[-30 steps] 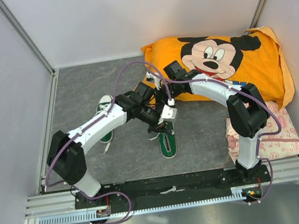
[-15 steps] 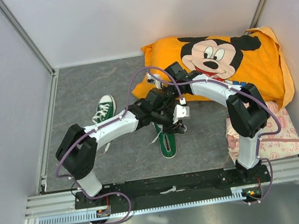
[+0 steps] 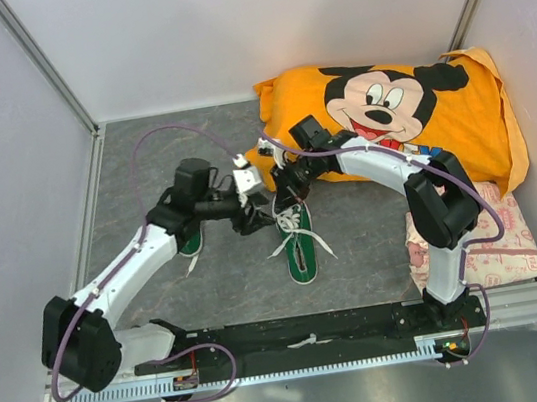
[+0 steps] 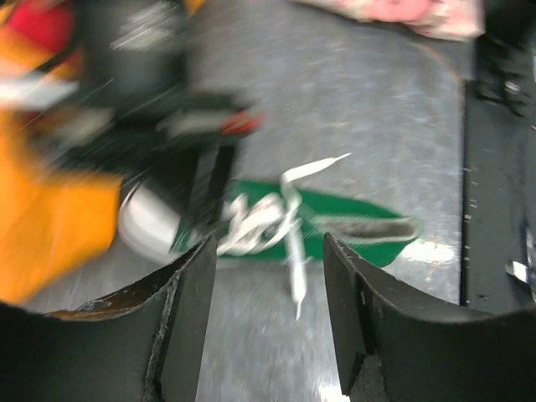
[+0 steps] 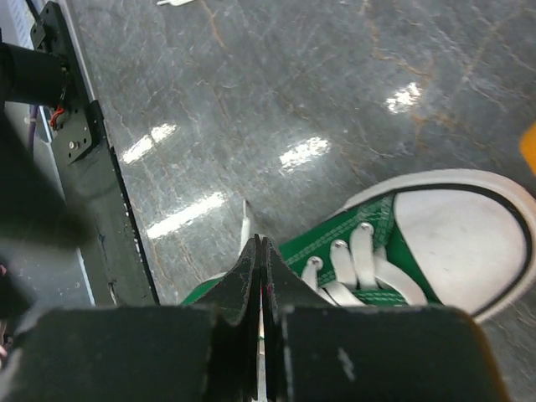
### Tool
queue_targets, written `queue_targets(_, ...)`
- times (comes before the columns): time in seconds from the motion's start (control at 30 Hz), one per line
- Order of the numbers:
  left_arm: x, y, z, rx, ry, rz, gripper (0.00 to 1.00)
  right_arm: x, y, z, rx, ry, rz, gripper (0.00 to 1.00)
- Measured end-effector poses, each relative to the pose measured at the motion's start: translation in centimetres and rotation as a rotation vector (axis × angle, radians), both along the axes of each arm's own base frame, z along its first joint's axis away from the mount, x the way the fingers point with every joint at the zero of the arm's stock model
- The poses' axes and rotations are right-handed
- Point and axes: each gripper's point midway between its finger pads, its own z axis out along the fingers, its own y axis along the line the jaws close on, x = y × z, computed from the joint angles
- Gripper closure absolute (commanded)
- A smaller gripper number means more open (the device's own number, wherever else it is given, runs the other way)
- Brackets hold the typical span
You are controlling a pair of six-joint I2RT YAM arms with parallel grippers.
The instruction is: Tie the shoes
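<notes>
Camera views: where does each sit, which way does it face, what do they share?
Top external: above and behind, looking down at left arm, right arm, middle shoe, second shoe, orange cloth.
Left wrist: low, across the floor; open left gripper frames the blurred middle shoe.
Right wrist: down over shut right gripper, seemingly pinching a lace, at that shoe's toe.
Shared: the middle shoe.

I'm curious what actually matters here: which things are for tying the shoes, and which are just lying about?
For the job: middle shoe, its laces, left shoe.
Lying about: Mickey cloth, pink bundle.
</notes>
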Motion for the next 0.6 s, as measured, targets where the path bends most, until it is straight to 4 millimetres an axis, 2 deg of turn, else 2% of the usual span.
queue_targets(0.13,2.3,4.3,-1.5,0.002,0.079,0.175,0.41,-0.9,1.0,0.0,-0.01,-0.009,0.028,1.0)
queue_targets(0.23,2.8,6.1,-3.3,0.016,0.147,0.253,0.43,-1.2,1.8,0.1,-0.021,-0.029,0.041,1.0)
queue_targets(0.43,1.5,7.0,-6.0,0.034,0.246,0.295,0.45,-1.5,3.0,-0.8,-0.069,-0.058,0.053,1.0)
queue_targets(0.57,1.1,7.0,-6.7,0.033,0.28,0.307,0.45,-1.9,3.2,-1.8,-0.11,-0.059,0.055,0.99)
queue_targets(0.6,1.1,7.0,-6.7,0.03,0.283,0.31,0.45,-2.0,3.2,-2.1,-0.12,-0.057,0.055,0.96)
